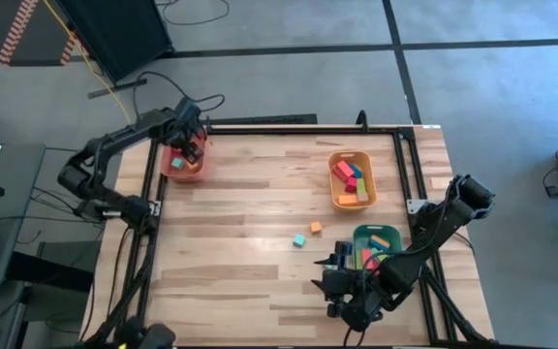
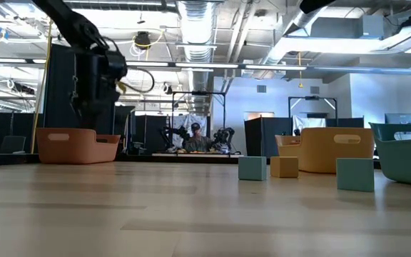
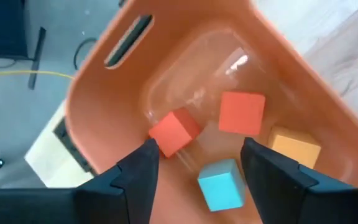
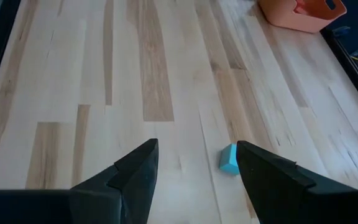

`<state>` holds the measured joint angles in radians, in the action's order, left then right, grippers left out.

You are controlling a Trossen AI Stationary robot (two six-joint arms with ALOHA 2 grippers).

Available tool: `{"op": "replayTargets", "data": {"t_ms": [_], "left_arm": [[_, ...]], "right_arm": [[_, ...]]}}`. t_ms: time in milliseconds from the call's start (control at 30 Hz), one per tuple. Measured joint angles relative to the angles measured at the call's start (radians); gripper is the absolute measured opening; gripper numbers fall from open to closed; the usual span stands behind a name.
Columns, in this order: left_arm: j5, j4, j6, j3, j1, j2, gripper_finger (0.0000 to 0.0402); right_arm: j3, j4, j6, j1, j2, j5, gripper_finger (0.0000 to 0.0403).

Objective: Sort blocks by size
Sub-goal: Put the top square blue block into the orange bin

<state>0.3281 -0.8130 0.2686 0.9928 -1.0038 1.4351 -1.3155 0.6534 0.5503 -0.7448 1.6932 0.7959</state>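
Observation:
My left gripper (image 1: 190, 153) (image 3: 197, 155) hangs open over the red-orange tray (image 1: 170, 167) at the table's far left, fingers pointing down into it. In the tray lie a tilted red block (image 3: 174, 132), a red-orange cube (image 3: 242, 113), an orange block (image 3: 295, 147) and a teal block (image 3: 221, 183). My right gripper (image 1: 342, 264) (image 4: 197, 168) stands open above the table's near right part. A teal block (image 4: 229, 158) (image 1: 299, 240) rests on the wood ahead of it, with an orange block (image 1: 315, 228) beside it. My left gripper's fingers stand apart above the tray's inside. One fingertip (image 3: 146, 152) shows right at a corner of the tilted red block (image 3: 160, 142). I cannot tell whether they touch.
An orange tray (image 1: 335, 186) with several blocks stands at the far right, and a green tray (image 1: 360, 233) with blocks at the near right, beside my right arm. Bare wood spans the table's middle and left. A black frame edges the table.

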Motion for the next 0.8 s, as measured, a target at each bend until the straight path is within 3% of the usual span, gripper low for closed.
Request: {"op": "replayTargets", "data": {"t_ms": [167,333,533,800], "left_arm": [[-0.073,0.001,-0.001,0.000,0.048,-0.086,0.0219],[-0.119,0.000,-0.016,0.001,0.166,-0.140,0.0220],[-0.243,0.011,-0.029,0.001,0.384,-0.142,0.0220],[-0.299,0.197,0.005,0.001,0.708,-0.142,0.0220]], "right_arm": [[0.000,0.001,0.000,0.000,0.000,0.012,0.0255],[0.000,0.003,0.000,0.000,0.000,0.017,0.0255],[0.000,0.007,-0.001,0.000,0.000,0.017,0.0255],[0.000,0.021,0.000,0.000,0.000,0.017,0.0255]]}}
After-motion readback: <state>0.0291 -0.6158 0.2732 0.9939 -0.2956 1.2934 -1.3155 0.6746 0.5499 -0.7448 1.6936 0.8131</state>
